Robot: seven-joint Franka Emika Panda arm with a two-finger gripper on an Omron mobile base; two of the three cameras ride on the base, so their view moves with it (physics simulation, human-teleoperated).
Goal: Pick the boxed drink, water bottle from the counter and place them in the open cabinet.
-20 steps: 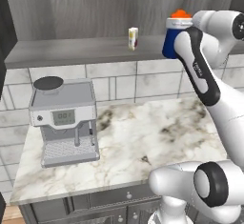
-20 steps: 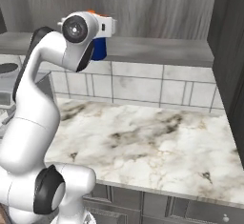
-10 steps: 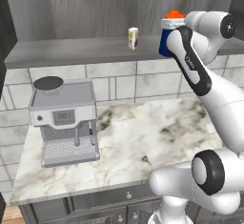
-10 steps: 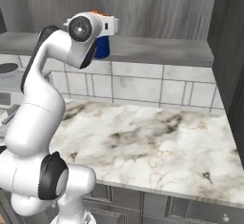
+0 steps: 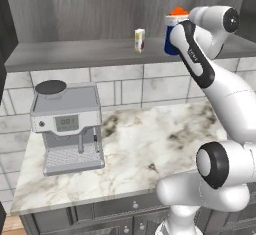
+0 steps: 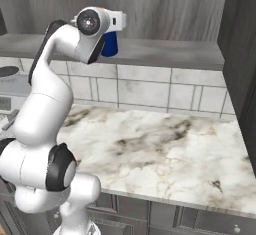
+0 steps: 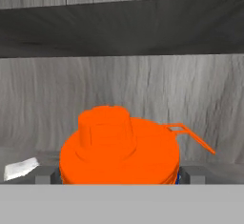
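- Gripper (image 7: 119, 182) jaws spread wide about the water bottle (image 5: 172, 29), gripping it.
- Bottle upright, still being carried over the open cabinet (image 5: 75, 54) shelf, toward its right end.
- Boxed drink (image 5: 140, 40) upright mid-shelf.
- Only the boxed drink shelved; setting down the bottle, release and retreat remain.

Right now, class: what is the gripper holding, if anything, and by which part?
The bottle, it seems: the gripper straddles its blue body just below the orange cap, one finger on each side.
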